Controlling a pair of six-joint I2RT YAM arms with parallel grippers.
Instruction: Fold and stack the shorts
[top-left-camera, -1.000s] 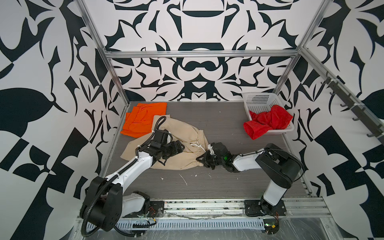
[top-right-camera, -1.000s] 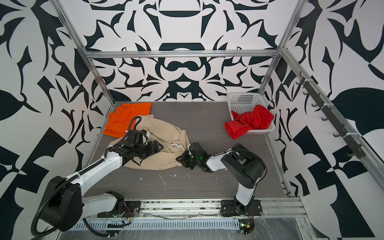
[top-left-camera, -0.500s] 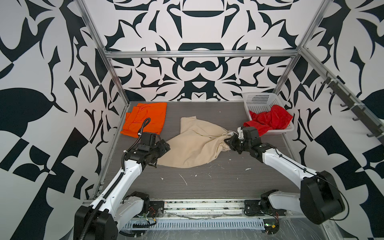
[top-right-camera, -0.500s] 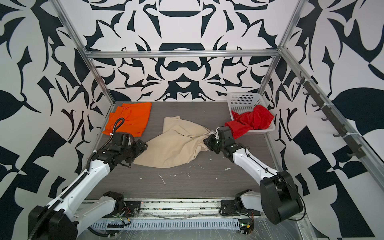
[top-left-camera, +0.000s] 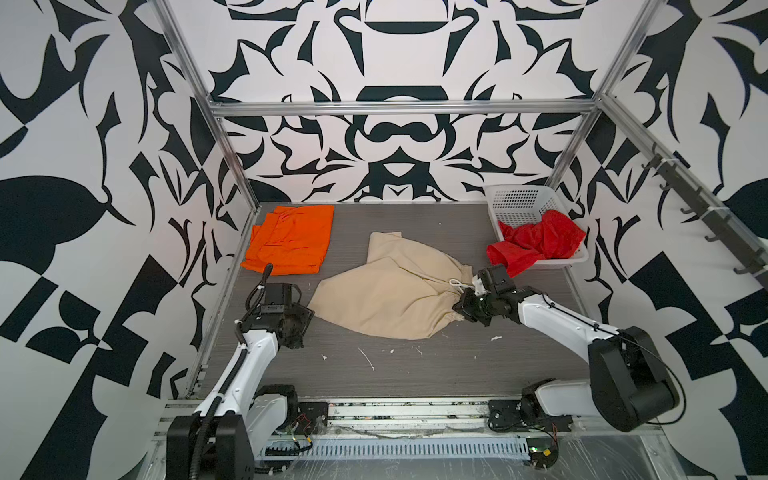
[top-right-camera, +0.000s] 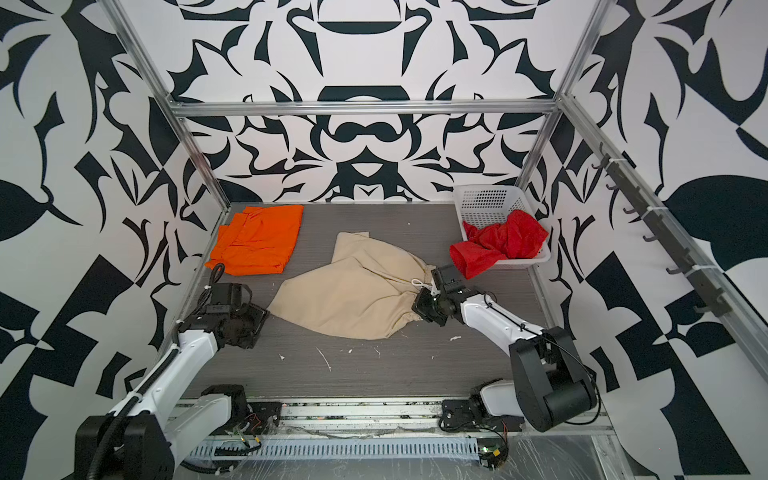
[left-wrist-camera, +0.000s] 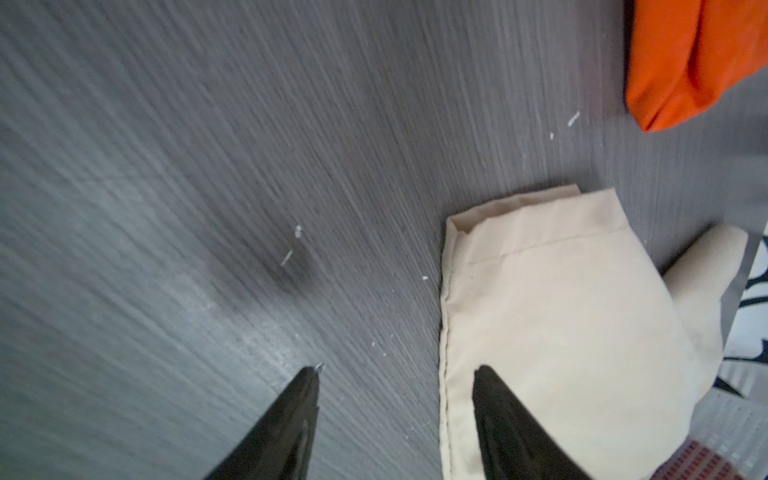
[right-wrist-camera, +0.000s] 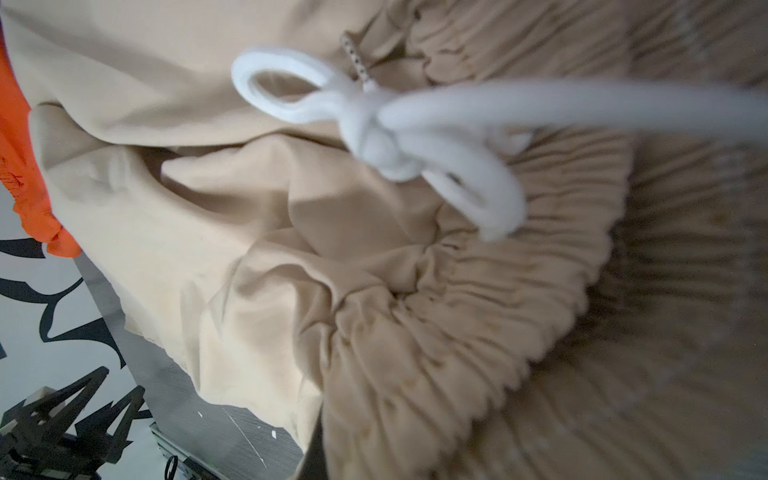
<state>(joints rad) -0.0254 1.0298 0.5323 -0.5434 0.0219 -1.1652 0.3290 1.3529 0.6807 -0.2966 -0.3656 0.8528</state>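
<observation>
Bunched before, the beige shorts (top-left-camera: 390, 299) are being stretched flat for folding: waistband clamped by the right gripper (top-left-camera: 459, 302), left hem close to the open left gripper (left-wrist-camera: 397, 369).

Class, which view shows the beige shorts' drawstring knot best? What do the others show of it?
The right wrist view: the knot fills the frame close up, loops distinct. Both top views show only a tiny white loop at the waist. The left wrist view shows only a hem of the shorts, no knot.
</observation>
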